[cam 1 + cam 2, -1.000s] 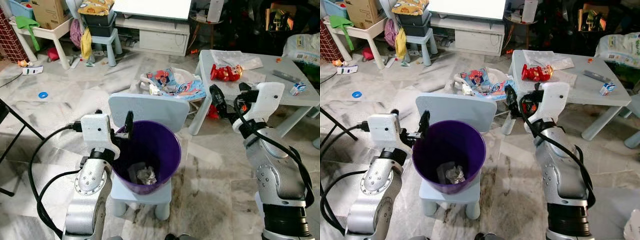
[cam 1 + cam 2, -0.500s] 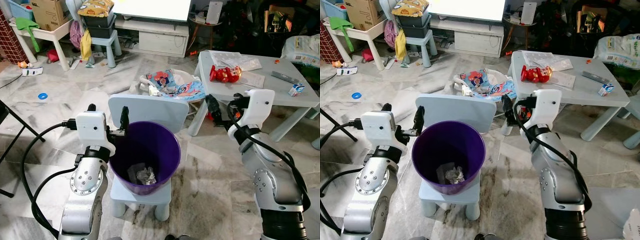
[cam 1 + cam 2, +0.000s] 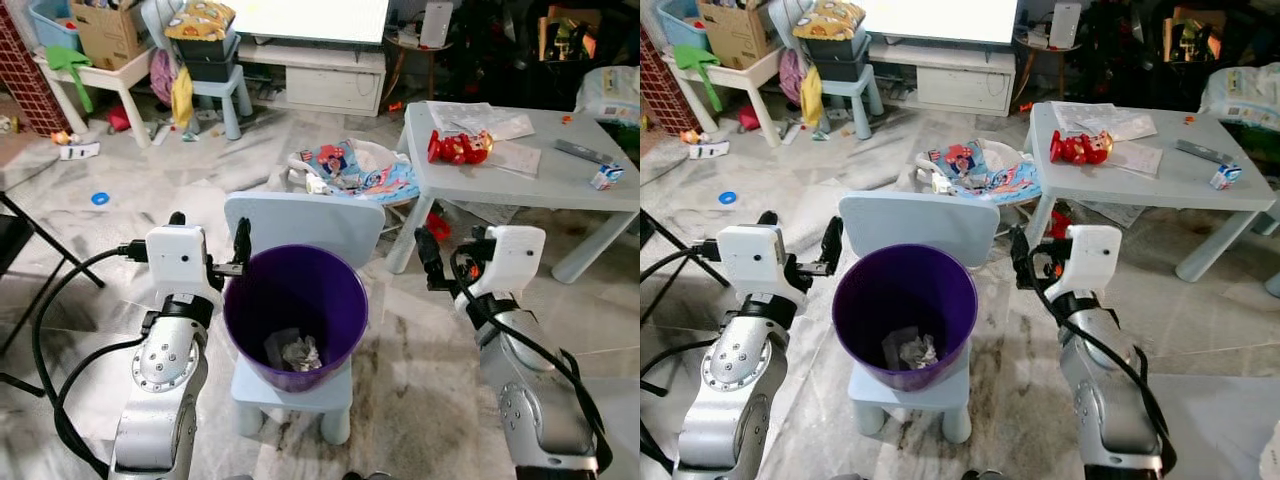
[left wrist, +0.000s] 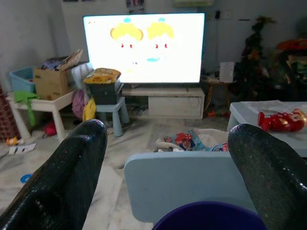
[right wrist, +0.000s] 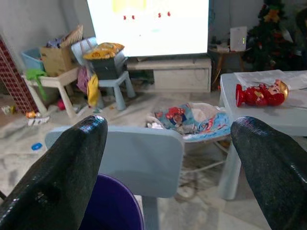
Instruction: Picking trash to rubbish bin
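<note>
The left gripper point(image 3: 240, 247) is raised beside the purple bin's point(image 3: 340, 310) left rim, fingers point(image 4: 62, 184) spread and empty. The bin stands on a small chair point(image 3: 300, 222), crumpled trash point(image 3: 297, 352) at its bottom. The right gripper point(image 3: 428, 262), right of the bin, is likewise spread and empty. The wrist views add a lit TV point(image 4: 144, 48) and a red toy point(image 5: 259, 94) on the desk point(image 3: 520, 180).

left gripper point(image 3: 241, 243): raised at chest height, fingers spread wide
right gripper point(image 3: 427, 262): raised alongside, fingers apart
</note>
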`<state>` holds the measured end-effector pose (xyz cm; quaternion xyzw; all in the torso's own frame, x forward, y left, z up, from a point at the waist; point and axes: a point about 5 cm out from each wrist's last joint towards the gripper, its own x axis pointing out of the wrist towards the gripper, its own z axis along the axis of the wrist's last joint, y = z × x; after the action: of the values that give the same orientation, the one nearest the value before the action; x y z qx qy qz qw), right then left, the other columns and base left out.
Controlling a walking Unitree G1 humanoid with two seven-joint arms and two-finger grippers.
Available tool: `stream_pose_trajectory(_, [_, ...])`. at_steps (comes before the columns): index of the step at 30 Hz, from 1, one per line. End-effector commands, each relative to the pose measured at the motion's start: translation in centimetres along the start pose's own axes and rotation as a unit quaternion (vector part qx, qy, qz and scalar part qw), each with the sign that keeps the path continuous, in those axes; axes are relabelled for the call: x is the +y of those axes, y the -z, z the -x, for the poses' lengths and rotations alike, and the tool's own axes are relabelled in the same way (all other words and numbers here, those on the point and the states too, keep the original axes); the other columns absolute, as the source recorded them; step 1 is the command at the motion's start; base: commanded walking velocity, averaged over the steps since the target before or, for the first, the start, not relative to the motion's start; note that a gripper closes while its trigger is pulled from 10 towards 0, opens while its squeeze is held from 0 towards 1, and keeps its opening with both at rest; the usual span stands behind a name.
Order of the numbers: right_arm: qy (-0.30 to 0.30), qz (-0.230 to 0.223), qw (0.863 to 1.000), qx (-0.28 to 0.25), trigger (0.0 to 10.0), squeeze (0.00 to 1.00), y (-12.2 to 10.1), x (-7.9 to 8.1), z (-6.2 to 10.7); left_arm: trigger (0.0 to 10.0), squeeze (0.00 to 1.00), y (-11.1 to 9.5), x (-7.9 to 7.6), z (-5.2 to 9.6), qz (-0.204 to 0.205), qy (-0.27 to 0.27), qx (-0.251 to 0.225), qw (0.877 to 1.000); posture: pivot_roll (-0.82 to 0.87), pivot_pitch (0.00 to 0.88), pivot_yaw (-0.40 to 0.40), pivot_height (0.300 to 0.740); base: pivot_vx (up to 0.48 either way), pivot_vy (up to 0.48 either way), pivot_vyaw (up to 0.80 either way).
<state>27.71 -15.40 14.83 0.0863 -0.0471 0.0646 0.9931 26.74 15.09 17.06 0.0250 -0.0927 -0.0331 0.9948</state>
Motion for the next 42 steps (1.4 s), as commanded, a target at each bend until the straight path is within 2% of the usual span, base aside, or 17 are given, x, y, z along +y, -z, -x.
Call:
stream_pose_trajectory(1, [-0.001,0.004,1.000,-0.016,10.0,0.00,-0.3,0.1,0.1,10.0,0.00,-0.4,-0.3,-0.3,-0.003,0.011,-0.004,1.000,0.08,0.072,-0.019,0.740,0.000,0.000,0.00])
stream_pose_trajectory(5, [-0.021,0.002,0.999,-0.031,10.0,0.00,-0.2,0.4,0.5,10.0,0.00,-0.4,-0.1,-0.7,-0.013,0.013,-0.009,1.000,0.07,0.056,-0.014,0.740,0.000,0.000,0.00])
stream_pose_trajectory(17, [-0.011,0.011,0.999,-0.042,10.0,0.00,-0.9,-0.6,0.1,10.0,0.00,0.3,-1.1,-0.1,0.002,0.027,0.008,1.000,0.07,0.054,-0.025,0.740,0.000,0.000,0.00])
stream_pose_trajectory(30, [-0.023,0.014,0.999,-0.040,10.0,0.00,-0.9,-0.3,0.0,10.0,0.00,0.3,-0.7,-0.5,0.005,0.020,0.008,1.000,0.07,0.054,-0.035,0.740,0.000,0.000,0.00])
stream_pose_trajectory(42, [-0.027,0.021,0.999,-0.037,10.0,0.00,-1.0,-0.6,0.1,10.0,0.00,0.5,-0.8,-0.4,0.010,0.016,0.013,1.000,0.06,0.062,-0.049,0.740,-0.284,0.000,0.00])
